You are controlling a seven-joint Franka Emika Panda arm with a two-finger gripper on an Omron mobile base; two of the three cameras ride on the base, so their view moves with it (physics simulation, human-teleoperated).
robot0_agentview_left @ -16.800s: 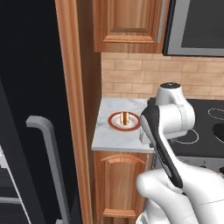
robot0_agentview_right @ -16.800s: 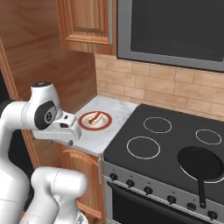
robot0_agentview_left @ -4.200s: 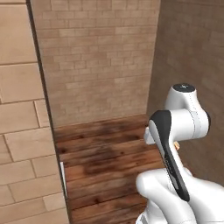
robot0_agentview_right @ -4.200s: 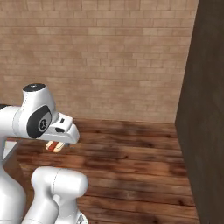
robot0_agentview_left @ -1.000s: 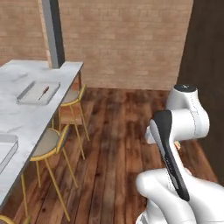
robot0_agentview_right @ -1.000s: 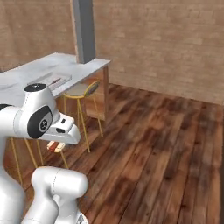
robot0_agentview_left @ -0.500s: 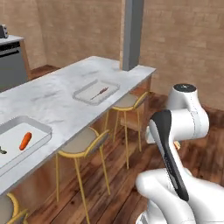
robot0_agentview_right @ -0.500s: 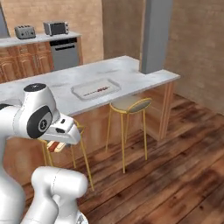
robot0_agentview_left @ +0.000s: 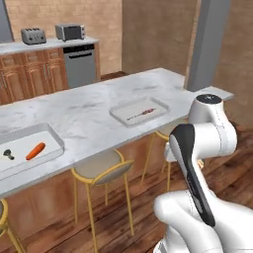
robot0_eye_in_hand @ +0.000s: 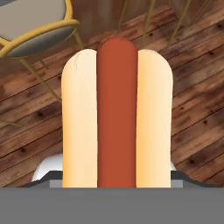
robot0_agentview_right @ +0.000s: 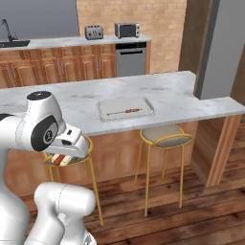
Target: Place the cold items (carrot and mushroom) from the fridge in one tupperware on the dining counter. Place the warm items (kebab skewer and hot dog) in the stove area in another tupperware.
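My gripper (robot0_agentview_right: 63,156) hangs above the level of the dining counter (robot0_agentview_left: 94,111), shut on the hot dog (robot0_eye_in_hand: 117,113). In the hand view the red sausage in its pale bun stands over a wooden floor, and it also peeks out under the hand (robot0_agentview_right: 58,160). One tupperware (robot0_agentview_left: 55,139) at the counter's left holds the carrot (robot0_agentview_left: 35,150) and the mushroom (robot0_agentview_left: 8,154). The other tupperware (robot0_agentview_left: 120,114), mid-counter, holds the kebab skewer (robot0_agentview_left: 142,113), also seen as a thin skewer (robot0_agentview_right: 125,112) in its tray (robot0_agentview_right: 104,107). The fridge is out of view.
Yellow-legged stools (robot0_agentview_left: 101,169) (robot0_agentview_right: 164,136) stand along the counter's near side, one right by the hand. A grey column (robot0_agentview_left: 206,42) rises at the counter's right end. Behind are wooden cabinets, a dishwasher (robot0_agentview_right: 130,60), a toaster (robot0_agentview_right: 94,32) and a sink tap (robot0_agentview_right: 5,28).
The base has driven and turned, so the whole scene has swung: the dining counter now faces me across both base views. The hot dog stays in the gripper.
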